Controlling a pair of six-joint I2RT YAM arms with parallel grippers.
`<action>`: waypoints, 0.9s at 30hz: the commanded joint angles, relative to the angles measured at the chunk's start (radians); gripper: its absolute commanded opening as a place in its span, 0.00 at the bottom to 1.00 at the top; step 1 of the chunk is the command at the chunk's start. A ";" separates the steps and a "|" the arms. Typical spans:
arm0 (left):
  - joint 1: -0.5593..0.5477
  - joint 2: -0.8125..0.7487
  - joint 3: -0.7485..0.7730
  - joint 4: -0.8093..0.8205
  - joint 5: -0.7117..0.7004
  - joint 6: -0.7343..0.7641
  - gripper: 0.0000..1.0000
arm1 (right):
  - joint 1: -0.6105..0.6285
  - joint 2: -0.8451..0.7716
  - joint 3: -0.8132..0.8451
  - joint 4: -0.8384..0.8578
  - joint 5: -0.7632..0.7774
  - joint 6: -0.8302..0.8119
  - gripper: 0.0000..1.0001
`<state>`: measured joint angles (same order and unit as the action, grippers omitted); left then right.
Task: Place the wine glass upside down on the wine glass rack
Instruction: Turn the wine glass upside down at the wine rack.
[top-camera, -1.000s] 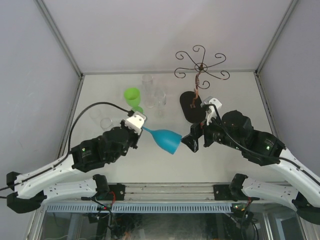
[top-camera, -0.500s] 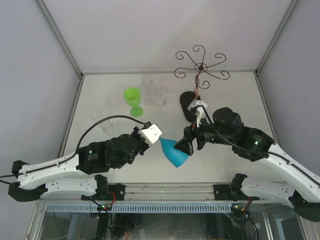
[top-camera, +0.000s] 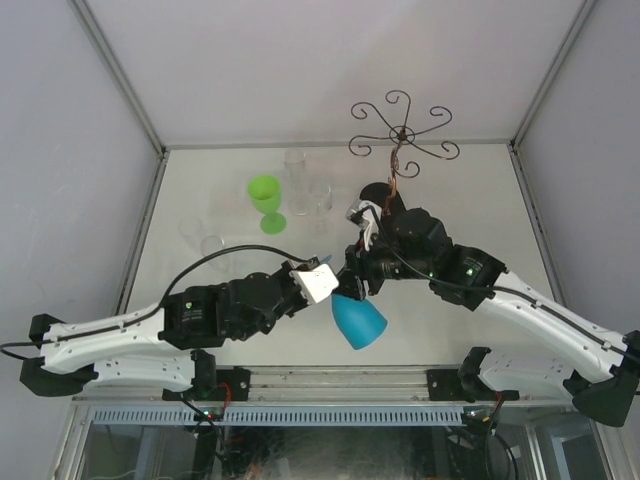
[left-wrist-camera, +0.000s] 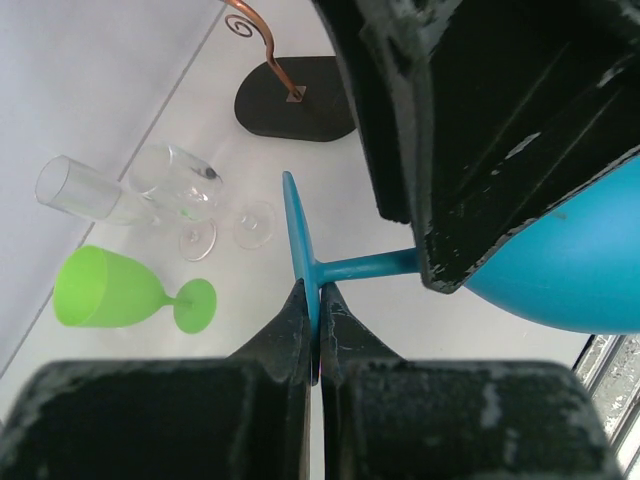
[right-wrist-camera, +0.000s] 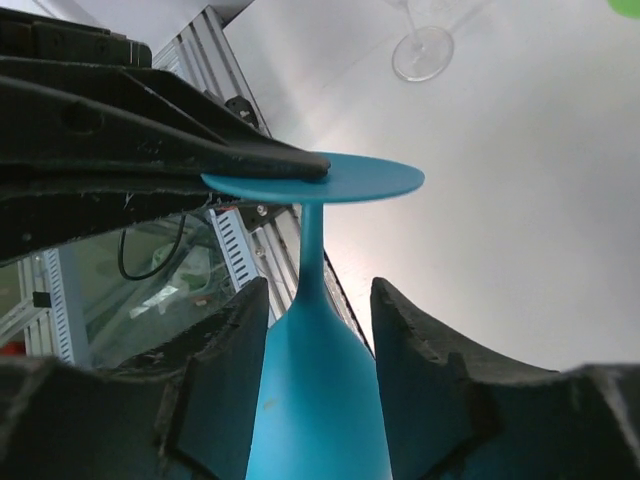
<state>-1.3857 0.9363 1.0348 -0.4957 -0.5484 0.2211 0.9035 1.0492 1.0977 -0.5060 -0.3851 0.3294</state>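
Though hemmed by both arms, held aloft over pale table (top-camera: 480, 200) near the front edge, well apart from wiry wine glass rack (top-camera: 400, 135) behind. Blue wine glass (top-camera: 358, 322): smooth, opaque, long axis tilted, bowl toward that edge, disc foot pinched tight in left gripper (left-wrist-camera: 316, 310). Half-spread right gripper (right-wrist-camera: 318, 295) astride bowl; contact unclear.

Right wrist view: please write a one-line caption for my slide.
Blue wine glass, its foot pinched by the left gripper, its bowl flanked by the fingers of the right gripper.
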 joint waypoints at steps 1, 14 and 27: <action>-0.013 -0.005 0.080 0.044 -0.005 0.032 0.00 | -0.003 0.020 0.002 0.095 -0.036 0.017 0.43; -0.028 -0.010 0.079 0.039 -0.074 0.039 0.00 | 0.003 0.029 -0.043 0.151 0.008 0.056 0.33; -0.035 -0.018 0.074 0.033 -0.108 0.042 0.00 | 0.057 0.009 -0.110 0.243 0.049 0.060 0.32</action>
<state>-1.4120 0.9363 1.0382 -0.5053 -0.6250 0.2485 0.9455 1.0805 1.0077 -0.3267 -0.3603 0.3824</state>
